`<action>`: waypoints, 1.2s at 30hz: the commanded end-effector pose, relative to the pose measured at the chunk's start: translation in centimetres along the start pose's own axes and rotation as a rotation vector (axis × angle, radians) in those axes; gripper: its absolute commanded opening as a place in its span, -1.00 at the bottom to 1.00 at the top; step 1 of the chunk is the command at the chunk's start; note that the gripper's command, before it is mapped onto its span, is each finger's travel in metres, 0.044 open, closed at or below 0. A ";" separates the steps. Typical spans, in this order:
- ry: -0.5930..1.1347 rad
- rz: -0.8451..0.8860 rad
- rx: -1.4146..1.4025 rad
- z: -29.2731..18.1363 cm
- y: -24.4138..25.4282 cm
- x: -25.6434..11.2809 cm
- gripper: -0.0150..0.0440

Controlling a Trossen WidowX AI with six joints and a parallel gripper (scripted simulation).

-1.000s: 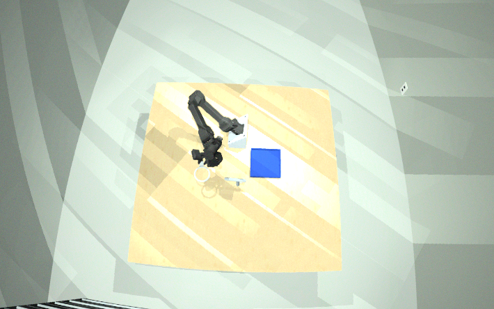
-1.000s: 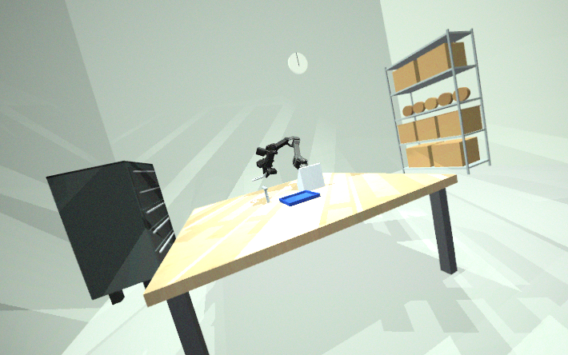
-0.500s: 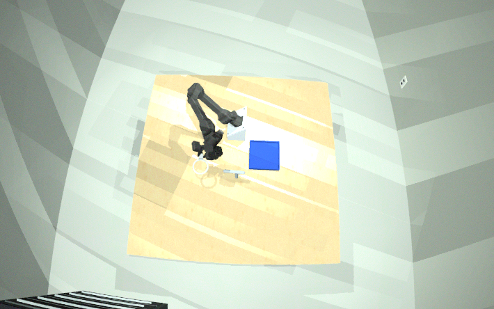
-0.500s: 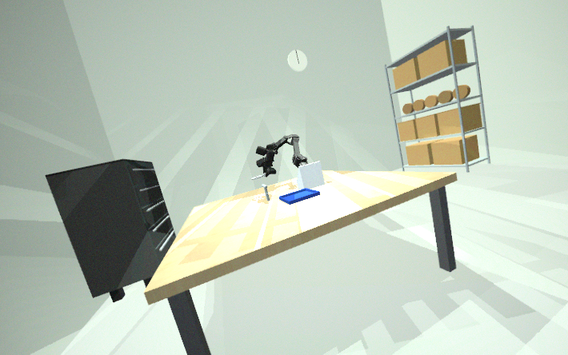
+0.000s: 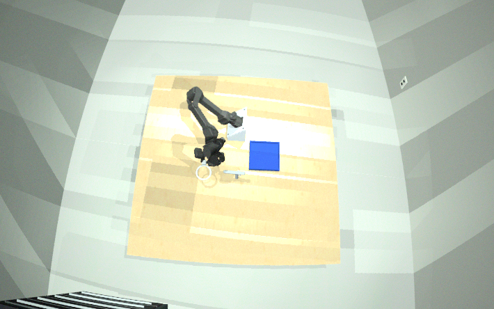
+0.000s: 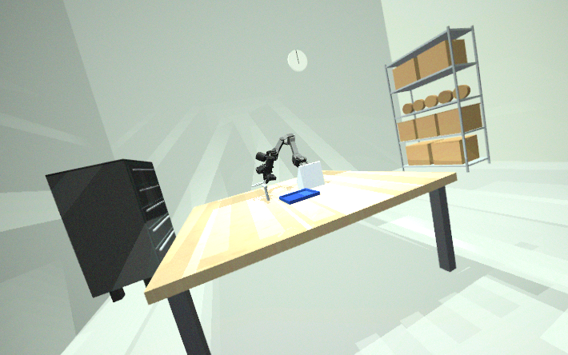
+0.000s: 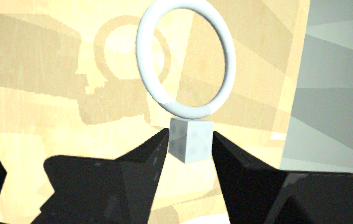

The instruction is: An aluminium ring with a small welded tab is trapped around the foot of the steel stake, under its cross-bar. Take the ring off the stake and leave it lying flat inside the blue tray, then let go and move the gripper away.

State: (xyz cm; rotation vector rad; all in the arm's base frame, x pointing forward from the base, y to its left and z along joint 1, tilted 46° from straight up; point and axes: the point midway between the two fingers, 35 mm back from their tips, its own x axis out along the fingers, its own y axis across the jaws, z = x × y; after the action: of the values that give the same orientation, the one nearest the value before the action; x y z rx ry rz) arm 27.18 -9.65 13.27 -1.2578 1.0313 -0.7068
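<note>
My gripper is narrowed onto the small welded tab, one fingertip at either side. The aluminium ring reaches out beyond my fingertips, off the stake and raised above the worktop, with its shadow apart from it. Seen from the top, I hold it between the worktop's left edge and the steel stake, which stands upright with its cross-bar on top.

Farther toward the right edge lies the blue tray; the ring is outside it. My arm bends out toward the upper left corner, and its base end is by a pale angled block, nearer the top edge than the tray is. Past the lower left corner stands a dark drawer cabinet, well apart from the ring.
</note>
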 end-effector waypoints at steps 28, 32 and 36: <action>-0.026 -0.042 -0.013 -2.9 3.3 6.3 -0.49; -0.028 -0.064 -0.019 -3.7 3.2 6.8 -0.49; -0.019 -0.062 -0.011 -3.7 3.1 6.8 -0.40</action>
State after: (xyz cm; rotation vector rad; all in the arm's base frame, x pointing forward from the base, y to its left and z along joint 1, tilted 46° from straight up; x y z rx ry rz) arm 26.11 -16.69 8.67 -1.3123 0.9884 -0.7366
